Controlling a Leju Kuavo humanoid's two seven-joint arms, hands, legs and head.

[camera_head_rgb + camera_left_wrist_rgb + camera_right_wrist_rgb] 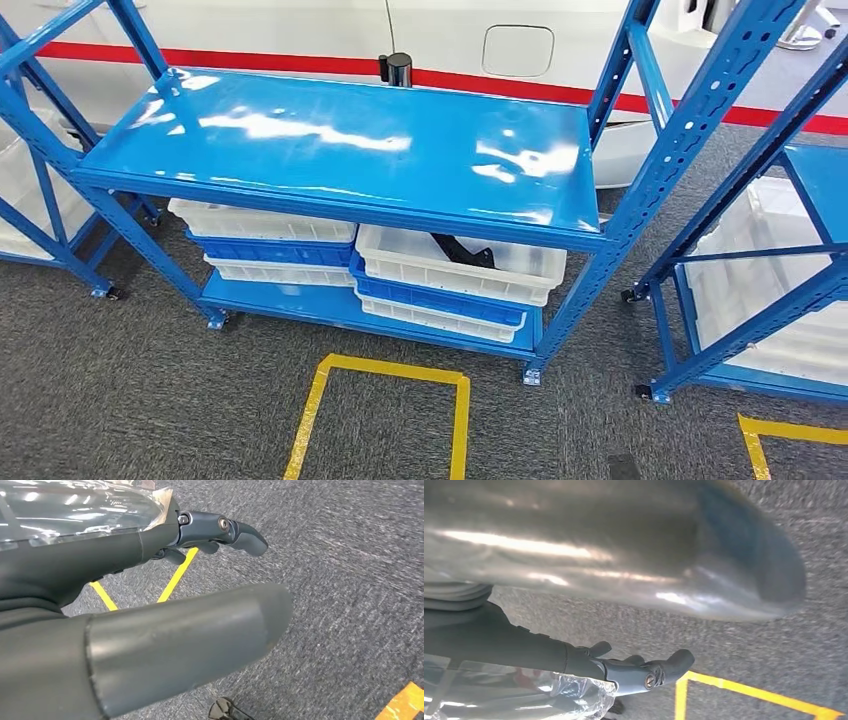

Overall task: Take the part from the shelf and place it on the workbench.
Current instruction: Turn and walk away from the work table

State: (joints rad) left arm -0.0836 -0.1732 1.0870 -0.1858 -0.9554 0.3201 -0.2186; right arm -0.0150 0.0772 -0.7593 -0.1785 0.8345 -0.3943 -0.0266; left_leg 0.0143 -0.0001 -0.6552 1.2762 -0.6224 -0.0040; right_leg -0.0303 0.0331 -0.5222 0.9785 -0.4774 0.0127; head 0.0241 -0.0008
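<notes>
Down at our sides, both hands hang over the grey carpet [350, 580] with nothing in them. Our left hand [165, 605] shows its thick thumb stretched out and its dark fingers [240, 532] loosely extended and apart from it, gripping nothing; yellow floor tape [175, 577] runs across the carpet just beyond those fingertips. Our right hand [634, 605] looks the same: the thumb is a blurred grey mass close to the camera, the dark fingers [664, 667] reach out spread from it and empty, and a corner of yellow tape lies on the floor past their tips.

Far from either set of fingers, the dark part [462, 250] lies in the upper white bin [450, 270] on the lower level of the blue shelf [340, 150], toward our right-hand side. That bin sits on a blue bin [430, 297] and another white one beneath, beside a similar stack [265, 245] on the left-hand side. The shelf's glossy top board is bare.
</notes>
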